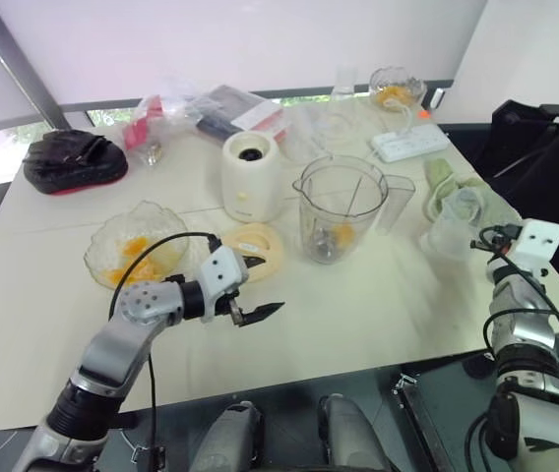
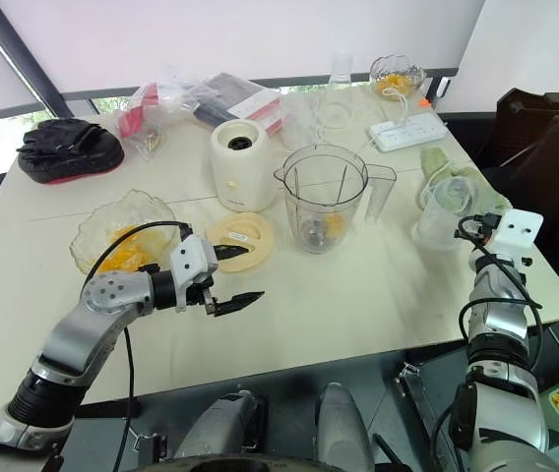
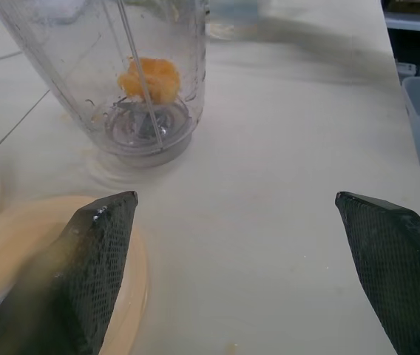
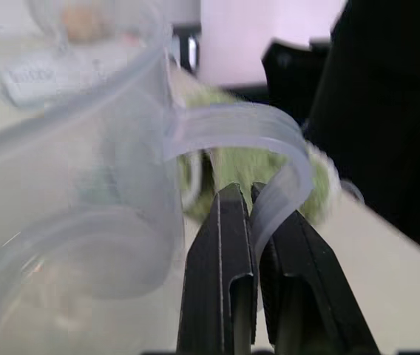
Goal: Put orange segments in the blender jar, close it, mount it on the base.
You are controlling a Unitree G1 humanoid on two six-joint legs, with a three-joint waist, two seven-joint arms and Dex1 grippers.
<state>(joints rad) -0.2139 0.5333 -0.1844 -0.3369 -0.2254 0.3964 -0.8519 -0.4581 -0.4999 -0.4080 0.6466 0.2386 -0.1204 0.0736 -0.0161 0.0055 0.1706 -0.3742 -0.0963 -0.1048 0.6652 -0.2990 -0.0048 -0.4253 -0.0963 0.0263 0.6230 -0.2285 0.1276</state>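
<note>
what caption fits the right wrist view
Right end effector shut on the handle of a clear plastic cup, green cloth behind.

On the surface [image 1: 378,315] stand one blender jar [image 1: 339,208] holding one orange segment [image 3: 149,78], one base [image 1: 251,175], one flat cream lid [image 1: 255,249], two glass bowls [image 1: 137,244] [image 1: 396,88], one power strip [image 1: 410,144] and one black bag [image 1: 73,160].
</note>
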